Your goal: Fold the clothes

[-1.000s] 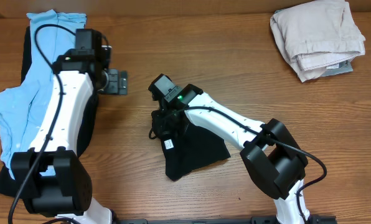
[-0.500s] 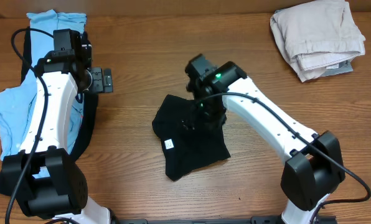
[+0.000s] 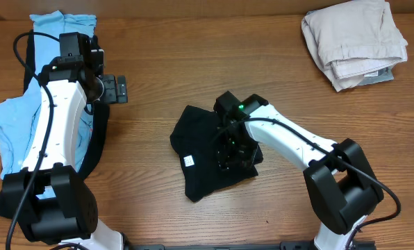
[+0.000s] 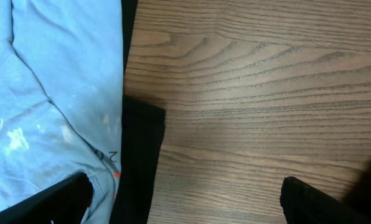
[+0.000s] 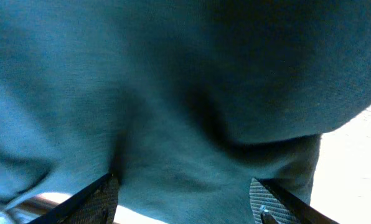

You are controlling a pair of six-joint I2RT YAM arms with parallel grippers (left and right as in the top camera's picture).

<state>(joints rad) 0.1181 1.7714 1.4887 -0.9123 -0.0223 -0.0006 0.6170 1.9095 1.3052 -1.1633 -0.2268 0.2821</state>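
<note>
Black garment lies diagonally, label left

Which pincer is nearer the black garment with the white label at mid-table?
Right. The right pincer sits directly over the plain black cloth garment, jaws apart. The left pincer is well away to the left, above bare wood beside the light blue cloth garment.

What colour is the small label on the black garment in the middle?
The label is white, best seen in the overhead view.

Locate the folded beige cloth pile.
Overhead view: the folded beige cloth pile lies at the far right of the wooden table, apart from the black garment under the right gripper.
</note>
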